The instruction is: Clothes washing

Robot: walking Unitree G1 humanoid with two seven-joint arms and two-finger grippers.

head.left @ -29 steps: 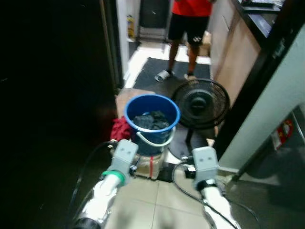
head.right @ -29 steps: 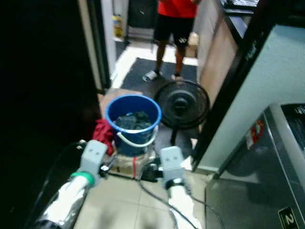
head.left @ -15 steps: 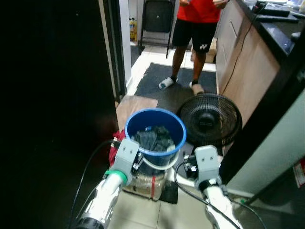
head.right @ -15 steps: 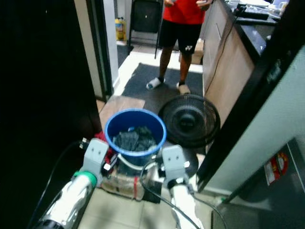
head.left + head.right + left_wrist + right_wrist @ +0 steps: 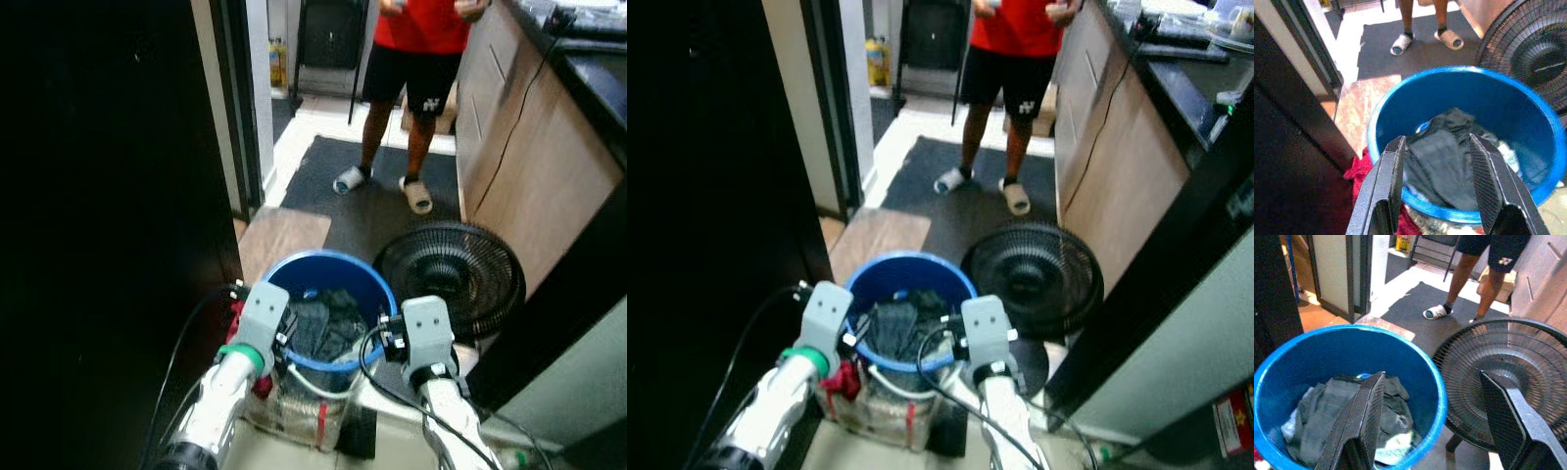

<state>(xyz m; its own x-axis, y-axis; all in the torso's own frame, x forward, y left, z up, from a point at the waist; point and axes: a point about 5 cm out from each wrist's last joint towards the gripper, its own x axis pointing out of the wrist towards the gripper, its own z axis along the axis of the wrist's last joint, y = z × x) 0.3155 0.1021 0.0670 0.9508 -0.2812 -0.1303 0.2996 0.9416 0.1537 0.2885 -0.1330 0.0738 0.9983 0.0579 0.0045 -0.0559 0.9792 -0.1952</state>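
Closer now than a second back: the robot has stepped up, so the blue bucket (image 5: 331, 304) sits right under both arms and more of the doorway mat shows. Left gripper (image 5: 1437, 181) hangs over the near rim with fingers spread wide, nothing between them. Right gripper (image 5: 1435, 423) is also wide open, parked over the bucket's right edge, one finger above the clothes and the other over the black floor fan (image 5: 1508, 396).

Biggest risk, I'd say, is that right arm: reach down as is and the outer finger clips the fan grille or the rim and tips the bucket. The person (image 5: 1014, 59) standing on the mat is well apart.

Dark clothes (image 5: 1447, 161) lie low inside the bucket, directly past the left gripper's fingertips, well below the rim.
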